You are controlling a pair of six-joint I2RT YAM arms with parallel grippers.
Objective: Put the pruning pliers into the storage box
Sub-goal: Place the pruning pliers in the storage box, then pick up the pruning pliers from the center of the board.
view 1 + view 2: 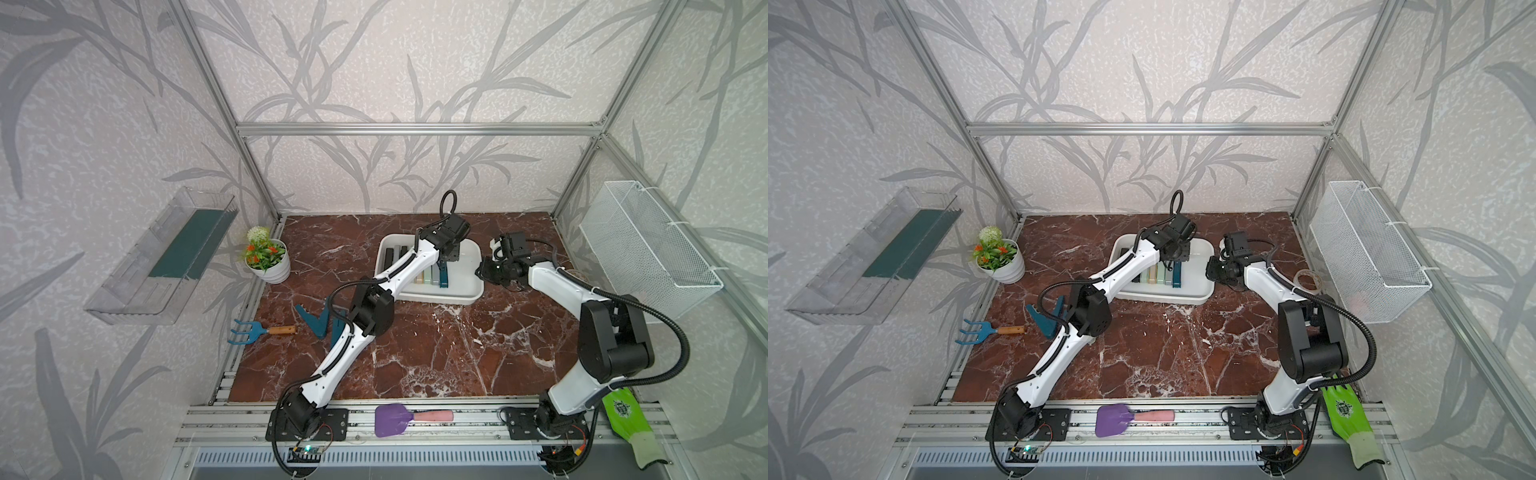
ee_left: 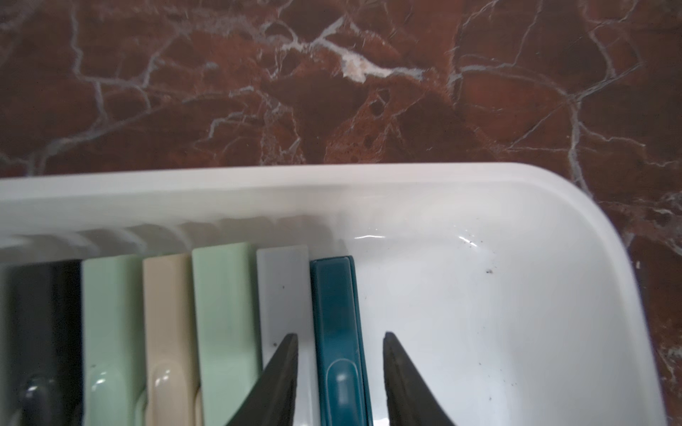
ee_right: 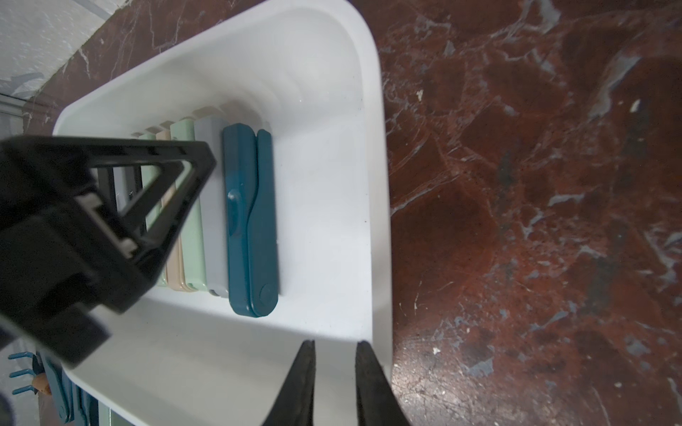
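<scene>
The white storage box (image 1: 469, 299) (image 1: 1200, 297) stands at the back middle of the marble table. Inside it lies a row of closed pruning pliers (image 1: 428, 276) in black, pale green, beige and grey, with a dark teal one (image 2: 334, 313) (image 3: 251, 221) at the row's end. My left gripper (image 2: 340, 335) (image 1: 446, 259) hangs over that teal one, open, with a gap on each side. My right gripper (image 3: 336, 342) (image 1: 482, 270) sits at the box's right rim (image 3: 372, 110), slightly open and holding nothing. Two more dark teal pliers (image 1: 313, 320) lie on the table by my left elbow, one spread in a V.
A flower pot (image 1: 270, 259) and a blue hand rake (image 1: 249, 332) are at the left. A purple spatula (image 1: 399, 419) and a green glove (image 1: 627, 419) lie on the front rail. A wire basket (image 1: 648, 253) and a clear tray (image 1: 162, 257) hang on the side walls.
</scene>
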